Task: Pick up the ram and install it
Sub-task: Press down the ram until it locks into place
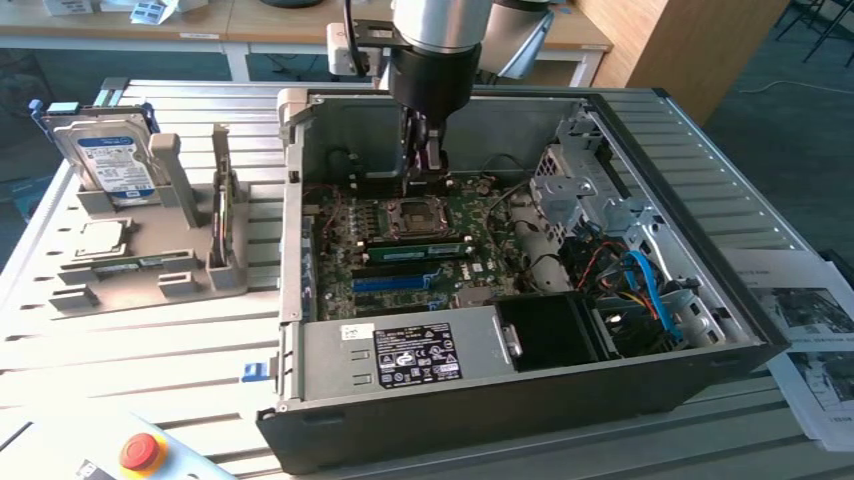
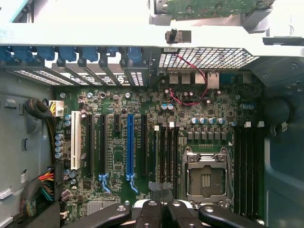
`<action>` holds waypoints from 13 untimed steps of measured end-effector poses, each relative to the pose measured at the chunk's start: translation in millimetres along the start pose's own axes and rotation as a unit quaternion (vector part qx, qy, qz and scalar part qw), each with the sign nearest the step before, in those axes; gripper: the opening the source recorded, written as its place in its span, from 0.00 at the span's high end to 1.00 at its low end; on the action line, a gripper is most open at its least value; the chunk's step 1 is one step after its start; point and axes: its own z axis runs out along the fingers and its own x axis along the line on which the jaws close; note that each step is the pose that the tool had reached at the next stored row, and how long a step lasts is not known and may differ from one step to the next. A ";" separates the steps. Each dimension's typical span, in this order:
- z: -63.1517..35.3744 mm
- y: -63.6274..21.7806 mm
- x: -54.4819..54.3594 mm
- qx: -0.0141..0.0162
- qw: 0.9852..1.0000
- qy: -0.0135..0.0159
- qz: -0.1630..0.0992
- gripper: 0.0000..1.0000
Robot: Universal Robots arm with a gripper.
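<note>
Gripper (image 1: 427, 165) hung inside PC case (image 1: 534, 400) over the board, fingers closed, holding nothing I cld see. Ram (image 1: 416, 248) lay seated in slot by CPU socket (image 1: 404, 213). Install looked done.

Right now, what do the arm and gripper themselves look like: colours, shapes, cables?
The arm ends in a smooth silver-grey cylindrical section, then a black cylindrical wrist. Below it, the gripper has dark, narrow fingers. In the wrist view they are glossy black, rounded links with silver screws. A black cable runs up beside the arm.
</note>
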 end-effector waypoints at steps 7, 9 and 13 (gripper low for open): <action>0.0 0.0 0.0 0.000 1.000 0.000 0.000 0.90; -0.1 0.0 0.0 0.000 1.000 0.000 0.000 0.90; 0.0 0.0 0.0 0.000 1.000 0.000 0.002 0.90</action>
